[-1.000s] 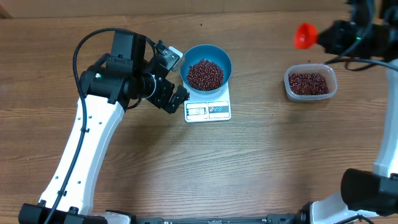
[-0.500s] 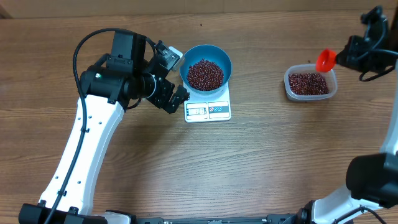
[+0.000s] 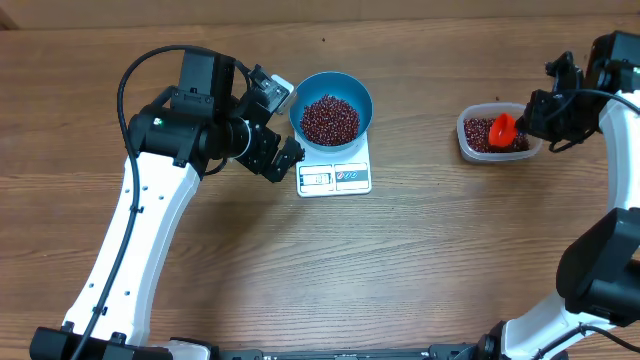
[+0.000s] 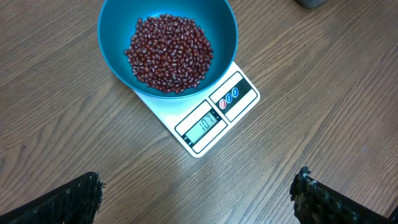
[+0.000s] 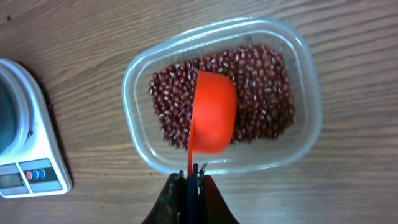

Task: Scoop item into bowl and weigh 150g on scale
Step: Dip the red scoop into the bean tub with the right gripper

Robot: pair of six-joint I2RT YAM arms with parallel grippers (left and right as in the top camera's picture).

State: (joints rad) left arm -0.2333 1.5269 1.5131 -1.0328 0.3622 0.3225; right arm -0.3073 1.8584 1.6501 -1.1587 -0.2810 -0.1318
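The left wrist view shows the lit display [image 4: 201,126] on the scale [image 4: 231,96], its digits too small to read surely. It also shows the left end effector [image 4: 196,202] spread wide with nothing between its fingers, just near of the scale. The blue bowl [image 4: 222,25] sits on the scale's far part and holds a heap of red-brown beans [image 4: 169,53].

The right wrist view shows the right end effector [image 5: 189,183] clamped on the thin handle of an orange scoop [image 5: 214,112]. The scoop's cup lies over the beans in a clear plastic tub [image 5: 134,93].

The overhead view places the tub well right of the scale on the wooden table [image 3: 420,250].
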